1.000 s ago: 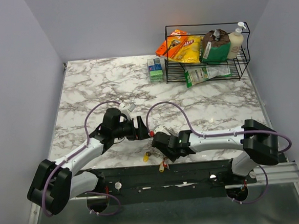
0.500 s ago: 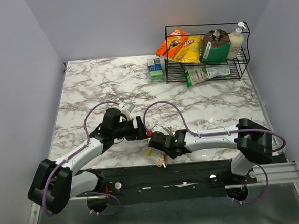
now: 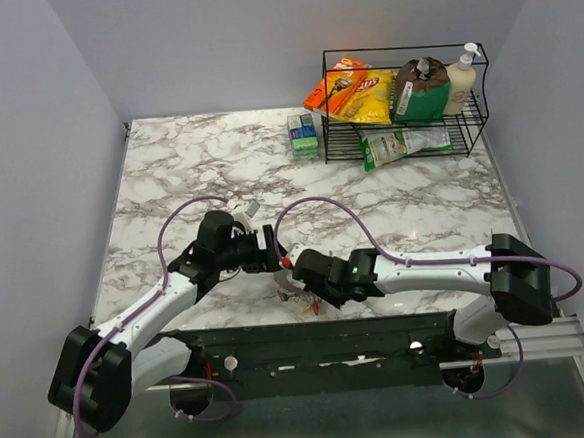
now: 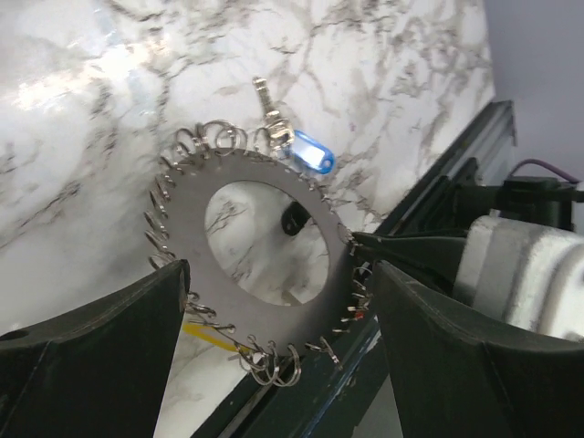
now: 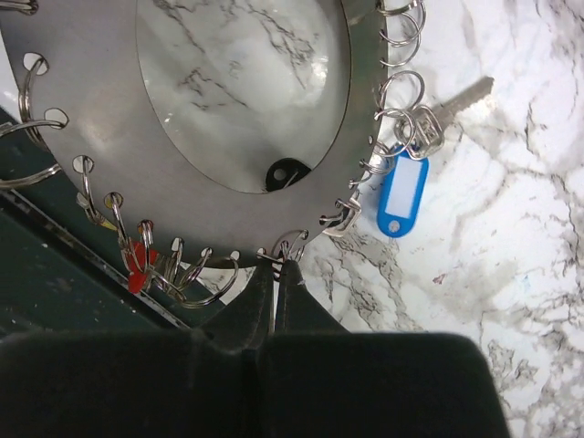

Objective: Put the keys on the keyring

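The left gripper [image 4: 280, 274] hovers empty above the keyring [image 4: 181, 237], jaws wide — the right gripper [image 5: 276, 266], jaws nearly together, pinches its rim at 6 o'clock.

Bright, even light from above, with soft shadows. Glare washes out the marble desk [image 4: 73, 73] in the left wrist view; foreground blurs.

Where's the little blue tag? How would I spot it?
Look at the white marble table, then the flat grey metal disc with a big hole, edged with little wire rings. The blue plastic tag lies at its rim beside a silver key; nothing else there is blue.
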### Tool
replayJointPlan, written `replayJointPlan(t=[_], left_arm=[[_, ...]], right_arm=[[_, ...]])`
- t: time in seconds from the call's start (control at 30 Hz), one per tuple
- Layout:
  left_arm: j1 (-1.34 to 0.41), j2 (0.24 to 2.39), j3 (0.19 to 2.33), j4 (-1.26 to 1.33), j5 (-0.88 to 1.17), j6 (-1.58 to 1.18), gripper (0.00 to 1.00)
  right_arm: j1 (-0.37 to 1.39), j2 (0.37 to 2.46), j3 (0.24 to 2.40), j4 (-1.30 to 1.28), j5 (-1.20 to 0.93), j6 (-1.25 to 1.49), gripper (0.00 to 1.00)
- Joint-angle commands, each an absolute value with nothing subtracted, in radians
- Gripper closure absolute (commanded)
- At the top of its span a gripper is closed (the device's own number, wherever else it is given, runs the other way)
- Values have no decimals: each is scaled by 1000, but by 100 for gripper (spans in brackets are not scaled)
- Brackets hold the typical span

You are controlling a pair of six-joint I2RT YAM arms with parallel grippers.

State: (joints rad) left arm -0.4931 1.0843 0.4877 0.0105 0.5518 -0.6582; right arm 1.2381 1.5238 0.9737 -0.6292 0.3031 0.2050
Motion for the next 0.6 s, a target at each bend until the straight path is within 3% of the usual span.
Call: replayJointPlan(t=[0.0,0.17,0.57], left_arm=[[-497,1000,554,-194,321,-631,11],[-495,890,591,-324,161,-618,10],[-497,854,611,-342,193,-601,8]], right_arm=[[1246,1528,1003,-611,183,91,99],[1246,1476,1005,-581,103,37,100],[1207,1424,1143,-655,54,-24,99]])
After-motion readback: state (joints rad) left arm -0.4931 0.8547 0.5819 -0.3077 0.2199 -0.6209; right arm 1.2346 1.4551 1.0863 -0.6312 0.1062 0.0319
